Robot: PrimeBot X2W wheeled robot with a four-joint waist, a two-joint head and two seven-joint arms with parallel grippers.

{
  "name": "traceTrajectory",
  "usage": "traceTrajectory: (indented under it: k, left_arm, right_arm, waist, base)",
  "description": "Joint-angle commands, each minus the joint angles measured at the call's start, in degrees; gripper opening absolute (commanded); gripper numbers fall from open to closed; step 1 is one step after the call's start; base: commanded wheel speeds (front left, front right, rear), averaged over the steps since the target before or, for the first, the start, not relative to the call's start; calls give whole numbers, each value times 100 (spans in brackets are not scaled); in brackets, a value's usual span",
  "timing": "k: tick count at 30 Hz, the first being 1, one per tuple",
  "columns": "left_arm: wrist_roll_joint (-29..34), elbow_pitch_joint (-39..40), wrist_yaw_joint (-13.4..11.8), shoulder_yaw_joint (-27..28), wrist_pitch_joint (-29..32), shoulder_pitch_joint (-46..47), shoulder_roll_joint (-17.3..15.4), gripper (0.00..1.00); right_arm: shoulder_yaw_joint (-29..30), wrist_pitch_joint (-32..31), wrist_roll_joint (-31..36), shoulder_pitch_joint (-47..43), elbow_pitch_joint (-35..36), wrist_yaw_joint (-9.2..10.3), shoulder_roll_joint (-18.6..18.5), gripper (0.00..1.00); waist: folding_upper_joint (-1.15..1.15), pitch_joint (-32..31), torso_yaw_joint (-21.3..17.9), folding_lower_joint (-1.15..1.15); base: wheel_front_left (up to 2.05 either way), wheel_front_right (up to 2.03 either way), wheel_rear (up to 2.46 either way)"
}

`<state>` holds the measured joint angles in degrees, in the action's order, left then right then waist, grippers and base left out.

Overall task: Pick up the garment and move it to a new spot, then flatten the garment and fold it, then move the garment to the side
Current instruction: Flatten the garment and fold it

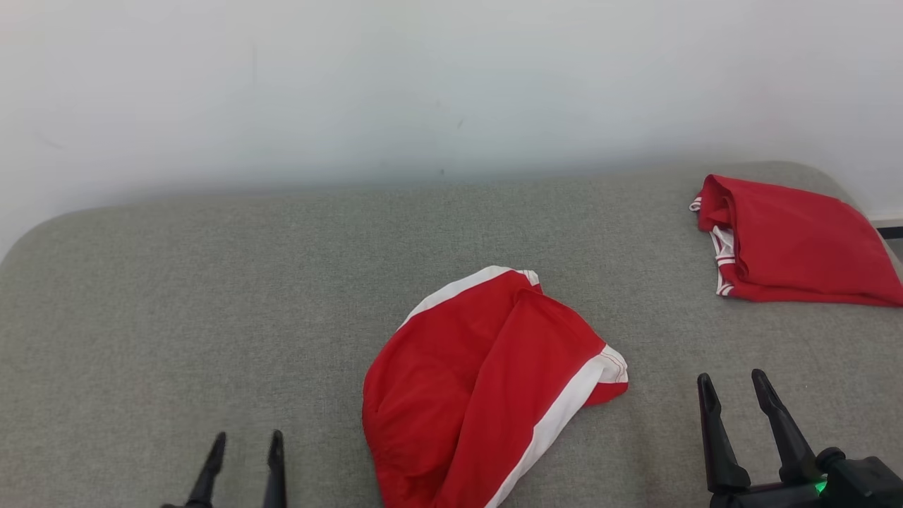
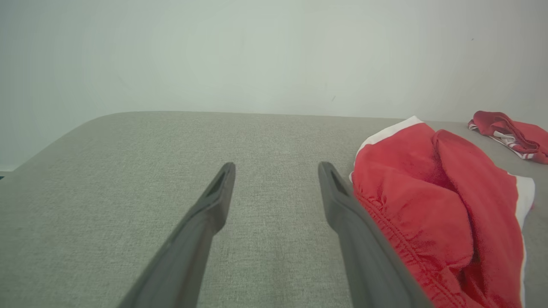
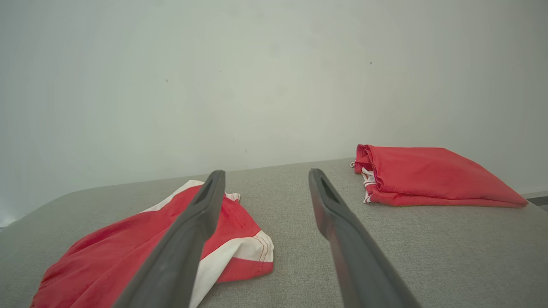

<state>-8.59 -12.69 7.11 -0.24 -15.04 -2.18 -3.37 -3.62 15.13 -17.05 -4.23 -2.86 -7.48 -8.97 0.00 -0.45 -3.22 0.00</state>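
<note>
Grey woven upholstery [image 1: 211,296] forms the work surface, with rounded far corners set against a plain white wall [image 1: 423,85]. The garment [image 1: 480,374], red with a broad white band [image 1: 564,416] along one edge, lies crumpled and unfolded on the near middle of the surface, its fabric heaped in loose ridges; the left wrist view shows a gathered elastic hem along its near side. A second red garment [image 1: 790,247], with white trim, lies folded flat at the far right corner of the surface, well apart from the crumpled one. The left gripper [image 1: 248,436] sits at the lower left of the head view, to the left of the garment with bare upholstery between them; its two dark fingers are parted with nothing between them. In the left wrist view the right-hand finger [image 2: 355,222] overlaps the garment's gathered hem, and contact cannot be determined from that view. The right gripper [image 1: 731,377] sits at the lower right of the head view, to the right of the garment's white-banded corner and clear of it; its fingers are likewise spread and empty, with grey upholstery and part of the crumpled garment seen between them in the right wrist view.
</note>
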Motion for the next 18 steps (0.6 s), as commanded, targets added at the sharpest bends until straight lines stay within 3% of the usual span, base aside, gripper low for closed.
traceTrajectory:
  k: [1, 11, 18]
  left_arm:
    - [80, -37, 21, -89, -19, -74, -44, 100]
    - [-223, -157, 27, -1936, 310, -379, -440, 100]
    - [-588, -332, 29, -2664, 468, -512, -586, 100]
  right_arm:
    - [24, -1, 25, -67, 0, -3, 16, 100]
    - [82, -1, 53, 21, -52, -3, -58, 100]
    - [43, -1, 37, 43, -94, -3, -101, 100]
  waist:
    - [0, -18, 27, 0]
    - [0, -10, 165, 0]
    - [0, 26, 124, 0]
  base:
    - [0, 0, 0]
    - [0, 0, 0]
    - [0, 0, 0]
